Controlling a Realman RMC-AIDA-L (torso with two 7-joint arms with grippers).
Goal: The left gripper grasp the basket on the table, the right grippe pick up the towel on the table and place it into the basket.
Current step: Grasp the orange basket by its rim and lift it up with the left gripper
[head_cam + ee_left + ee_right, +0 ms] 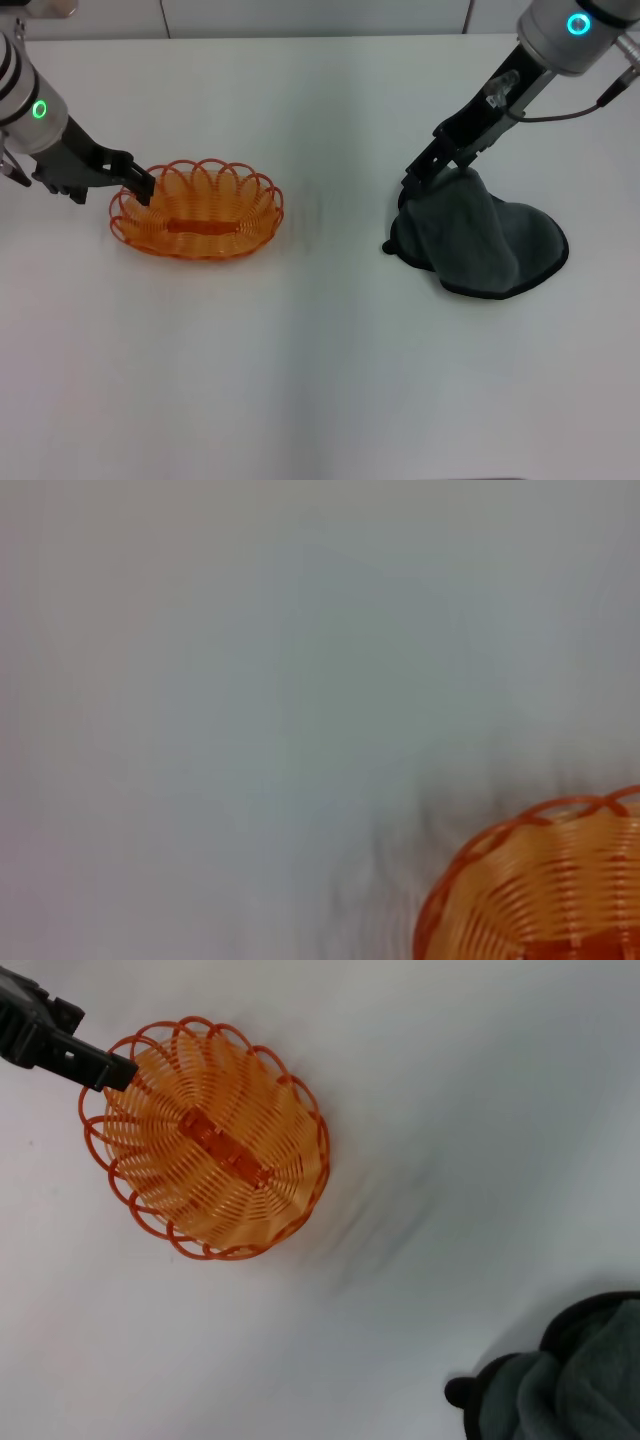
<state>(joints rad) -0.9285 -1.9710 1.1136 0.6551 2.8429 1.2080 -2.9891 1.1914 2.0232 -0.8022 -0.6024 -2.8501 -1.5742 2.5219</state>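
Observation:
The orange wire basket [262, 196] sits on the white table [320, 360] at the left. My left gripper [143, 187], on the green-ringed arm, is open at the basket's left rim. The right wrist view shows this, with the left gripper [108, 1068] at the rim of the basket [265, 1110]. Part of the basket [540, 880] also appears in the left wrist view. At the right, the dark grey-green towel [485, 240] lies bunched, its far-left edge pulled up. My right gripper [428, 178], on the cyan-ringed arm, is open at that raised edge. A corner of the towel [575, 1380] shows in the right wrist view.
Bare white table lies between the basket and the towel, and across the front. The table's far edge [300, 36] runs along the back, with a grey wall behind it.

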